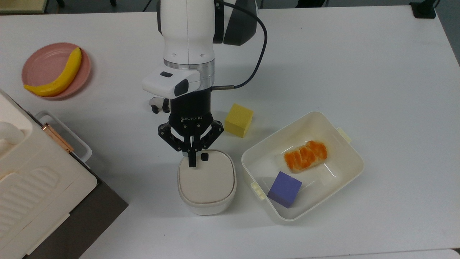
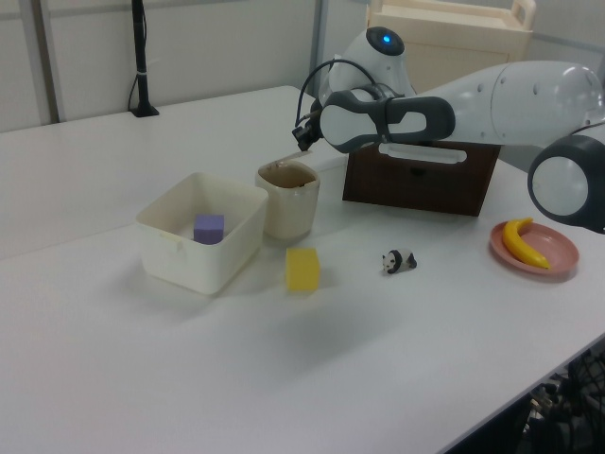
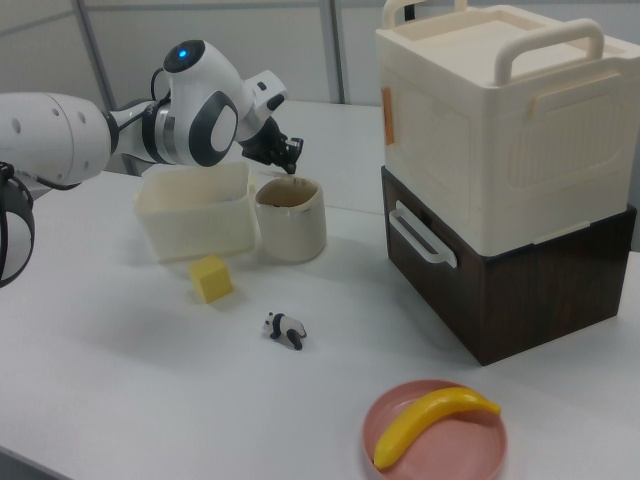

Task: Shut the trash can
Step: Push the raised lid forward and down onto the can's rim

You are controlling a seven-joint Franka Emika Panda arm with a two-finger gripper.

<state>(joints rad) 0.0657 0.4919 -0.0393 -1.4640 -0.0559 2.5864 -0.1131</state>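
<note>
The trash can (image 1: 206, 183) sits in the middle of the white table (image 1: 359, 64), just beside the big white tub (image 1: 350, 158) at its 3 o'clock. The yellow block (image 1: 239, 119) is near, at its 1 o'clock. The beige lid (image 1: 206, 175) is still partly open. The gripper (image 1: 192, 162) has its fingers pressed together, holding nothing, and the tip rests on the lid's 11 o'clock edge, next to the small black button (image 1: 205, 157). A good finish would probably be a soft, straight push down so the lid clicks, without tipping the can.

Bright, even overhead light; soft shadows; slight overall softness.
</note>
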